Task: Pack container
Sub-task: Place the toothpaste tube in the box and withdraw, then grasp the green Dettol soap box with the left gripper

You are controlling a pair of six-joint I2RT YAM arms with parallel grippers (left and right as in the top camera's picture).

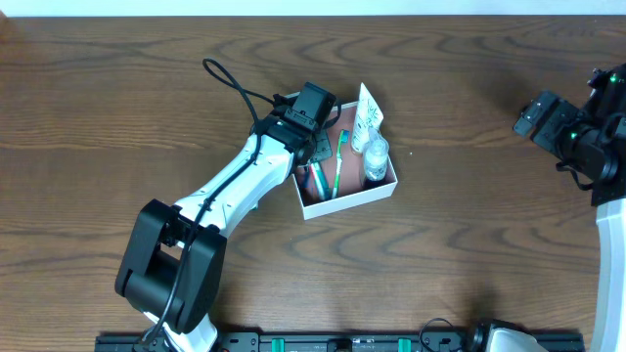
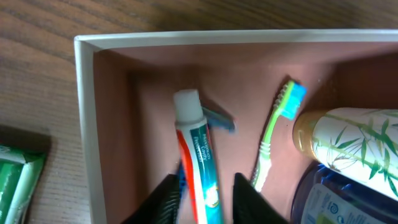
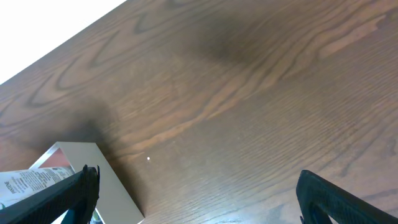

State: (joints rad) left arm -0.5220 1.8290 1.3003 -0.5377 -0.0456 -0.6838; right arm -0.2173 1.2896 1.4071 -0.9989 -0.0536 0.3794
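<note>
Your left gripper (image 2: 205,186) is over the container (image 1: 383,186), and in the overhead view it covers the box's left half. That view shows part of the toothpaste tube (image 2: 198,155) beneath it. The container sits near the middle of the wooden table (image 1: 469,244), turned at an angle to the table edge.

In the left wrist view the picture's lower edge cuts off the gripper's black fingers (image 2: 163,202). They stand on either side of the red, white and teal toothpaste tube. The gap is narrow, but a sliver of pink floor shows between the tube and the right-hand finger, so they are not clamped on it. A blue-grey item (image 2: 219,118) pokes out from behind the tube near its white cap. You cannot tell what it is.

The print on the tube is too blurred to read. A green toothbrush (image 2: 273,140) with a blue head lies beside it. Next comes a white tube (image 2: 357,140) with green bamboo leaves and a tan cap, running off the frame. Below that is a bottle (image 2: 336,199) with a blue label, only partly in view, whose writing is not legible. Outside the box wall, a green-and-white packet (image 2: 18,180) is cropped at the left edge.

Your right gripper (image 3: 196,177) is well away near the table's right side, with its fingers spread wide over bare wood. Its camera shows only one white corner of the container and a scrap of unreadable label.
</note>
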